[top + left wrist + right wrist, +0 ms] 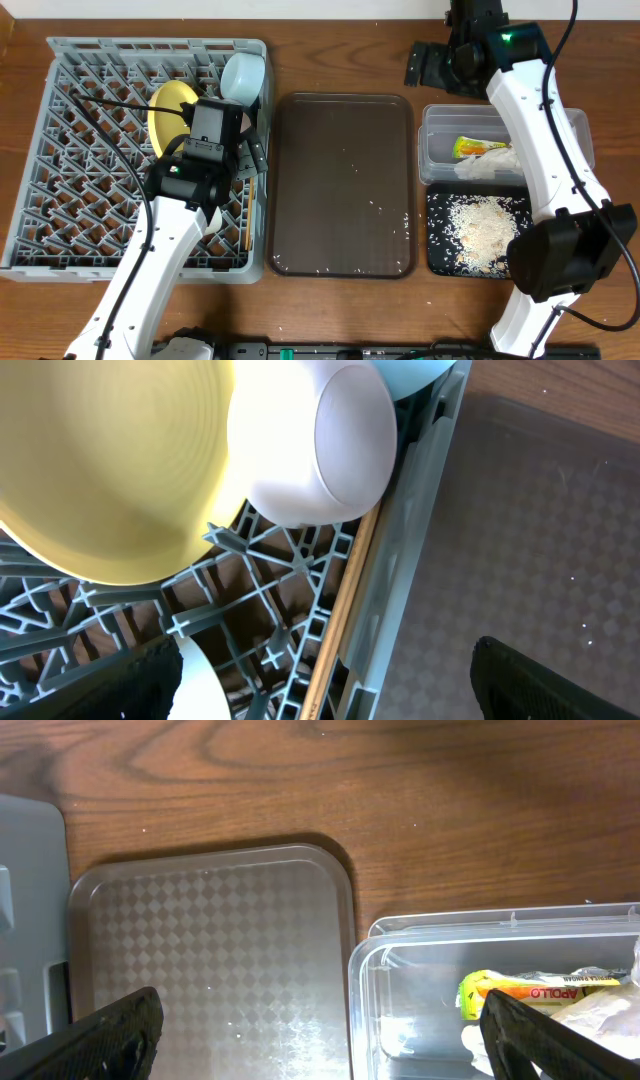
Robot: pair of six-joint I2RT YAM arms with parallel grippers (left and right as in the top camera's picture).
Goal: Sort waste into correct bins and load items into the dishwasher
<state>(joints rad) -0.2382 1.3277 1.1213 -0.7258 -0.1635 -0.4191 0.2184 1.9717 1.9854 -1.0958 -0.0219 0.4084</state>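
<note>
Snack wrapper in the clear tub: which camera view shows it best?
The right wrist view. The snack wrapper sits close to the lens there, its printed lettering visible through the clear tub. The overhead view shows it only as a small orange-and-green strip in that tub. The left wrist view does not show it.

Rt hand (335, 1045) spread wide, dark fingers (110, 1040) at bottom L & R corners. Wood table (400, 780) fills the top. Brown tray (215, 945) sits centre-left w/ checker texture and a few white specks (290, 1038) near the bottom. Clear tub (365, 1010) is just beside the tray's R edge. Inside it, an orange-green wrapper (520, 990) lies against a white tissue (600, 1015). Grey rack (25, 900) edge at far L, next to the tray.
</note>
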